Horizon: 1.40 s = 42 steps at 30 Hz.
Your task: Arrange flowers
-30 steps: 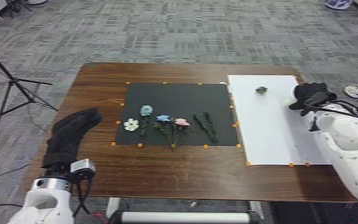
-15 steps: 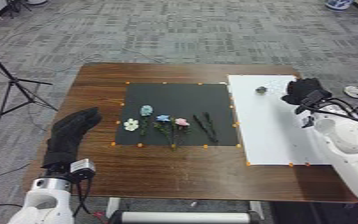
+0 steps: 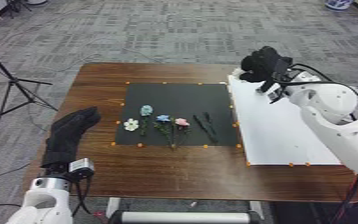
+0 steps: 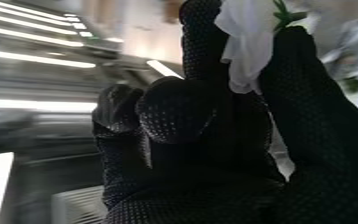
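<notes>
On the brown table (image 3: 180, 175), flowers (image 3: 147, 110) and green stems (image 3: 209, 127) are laid on a black mat (image 3: 177, 92) beside a white sheet (image 3: 286, 135); grey carpet (image 3: 184, 30) is seen beyond. The left hand (image 3: 71, 131) is held mostly closed. At the sheet's far end, a white flower (image 4: 246, 42) is pinched by the right hand (image 3: 266, 65).

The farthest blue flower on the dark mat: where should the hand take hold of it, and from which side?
The blue flower is probably best pinched on its stem, just below the bloom, from above, across left to right: the stem lies pointing towards the robot, and the white flower sits close on the left, lower down.
</notes>
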Available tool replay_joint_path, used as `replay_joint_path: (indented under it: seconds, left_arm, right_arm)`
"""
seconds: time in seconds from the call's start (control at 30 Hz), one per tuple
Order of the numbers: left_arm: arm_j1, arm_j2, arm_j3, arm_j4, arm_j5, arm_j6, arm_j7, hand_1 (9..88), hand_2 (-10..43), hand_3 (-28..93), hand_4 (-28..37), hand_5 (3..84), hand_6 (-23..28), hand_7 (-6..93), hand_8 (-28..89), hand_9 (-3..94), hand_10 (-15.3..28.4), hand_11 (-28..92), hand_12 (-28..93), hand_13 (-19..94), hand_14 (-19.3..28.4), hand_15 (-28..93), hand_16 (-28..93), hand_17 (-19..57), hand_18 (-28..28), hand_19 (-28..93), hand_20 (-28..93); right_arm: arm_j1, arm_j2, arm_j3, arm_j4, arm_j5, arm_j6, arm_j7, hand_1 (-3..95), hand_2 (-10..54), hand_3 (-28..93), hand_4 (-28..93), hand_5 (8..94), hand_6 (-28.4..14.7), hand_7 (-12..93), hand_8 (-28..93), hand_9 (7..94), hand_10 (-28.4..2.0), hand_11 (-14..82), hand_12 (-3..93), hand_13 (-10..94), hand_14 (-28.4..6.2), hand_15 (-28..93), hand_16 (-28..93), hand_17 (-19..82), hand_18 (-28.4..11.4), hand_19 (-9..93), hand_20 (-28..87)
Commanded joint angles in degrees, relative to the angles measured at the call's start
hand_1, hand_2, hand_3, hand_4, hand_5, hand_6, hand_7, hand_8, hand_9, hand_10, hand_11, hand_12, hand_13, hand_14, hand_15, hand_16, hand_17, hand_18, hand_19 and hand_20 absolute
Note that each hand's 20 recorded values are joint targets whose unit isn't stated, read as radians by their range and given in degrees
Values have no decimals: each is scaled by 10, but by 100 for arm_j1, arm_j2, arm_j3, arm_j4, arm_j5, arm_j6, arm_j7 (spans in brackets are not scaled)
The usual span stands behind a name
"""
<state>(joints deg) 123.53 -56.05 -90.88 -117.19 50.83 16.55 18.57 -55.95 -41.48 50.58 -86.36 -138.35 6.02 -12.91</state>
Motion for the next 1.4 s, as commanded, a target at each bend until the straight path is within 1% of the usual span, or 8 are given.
replay_joint_path:
  seconds: [0.03,0.27,0.37,0.6,0.73,1.07,1.27,1.4]
  left_arm:
    - [-13,-5,2,-24,0,4,17,273,-33,711,-166,510,11,204,-78,507,125,212,145,406,160,182,6,59,115,77,176]
    - [-21,-16,6,-21,2,-21,-24,273,-33,710,-166,510,11,205,-78,508,125,212,145,406,160,183,6,59,115,77,177]
    - [-29,-2,-15,-23,1,-23,-3,273,-34,711,-166,510,11,205,-78,508,126,211,144,407,161,183,6,59,115,77,176]
    - [-64,21,14,-14,6,-44,-23,273,-34,711,-166,511,12,205,-78,508,125,211,145,406,161,182,6,59,115,76,176]
    - [-75,27,21,-6,4,-41,0,273,-33,710,-166,511,12,205,-79,507,126,211,145,406,161,182,6,59,115,76,176]
    - [-79,11,33,-5,1,-32,20,272,-33,711,-165,510,12,204,-78,507,126,211,145,406,161,182,6,60,114,75,176]
    - [-78,-2,32,-4,7,-33,19,273,-35,711,-165,509,12,203,-77,507,126,212,146,406,161,182,6,59,115,74,176]
    - [-89,-7,43,2,11,-29,12,273,-37,711,-163,510,13,202,-77,507,125,212,145,406,161,181,6,59,115,75,176]
  right_arm:
    - [341,-712,-528,-175,-287,-33,-454,568,-17,590,-281,710,58,329,-97,827,-67,121,209,804,-57,688,357,388,-230,863,580]
    - [269,-1172,-756,262,-1200,391,-1028,574,-35,596,-282,714,66,338,-109,832,-59,95,218,801,-55,698,353,386,-229,862,582]
    - [217,-1386,-536,394,-1313,-289,-1331,577,-40,599,-282,713,70,347,-113,833,-55,83,226,799,-53,707,353,383,-226,858,582]
    - [267,-1789,-244,635,-2012,-1648,-1419,574,-41,602,-283,711,74,359,-115,831,-53,73,231,798,-52,711,351,377,-227,850,582]
    - [302,-1997,-121,828,-2413,-2214,-1567,572,-40,604,-283,708,75,361,-117,827,-54,69,226,797,-53,712,351,377,-228,848,583]
    - [308,-2037,-129,863,-2461,-2265,-1413,559,-40,627,-282,700,75,371,-115,823,-50,71,221,797,-55,715,348,377,-229,848,584]
    - [346,-2046,-98,775,-2455,-2632,-1443,485,-91,658,-228,634,45,373,-103,757,-72,138,164,773,-66,722,351,359,-236,839,590]
    - [371,-2055,-78,756,-2438,-2724,-1424,420,-95,705,-222,610,37,317,-86,723,-82,152,142,760,-71,726,351,349,-239,832,596]
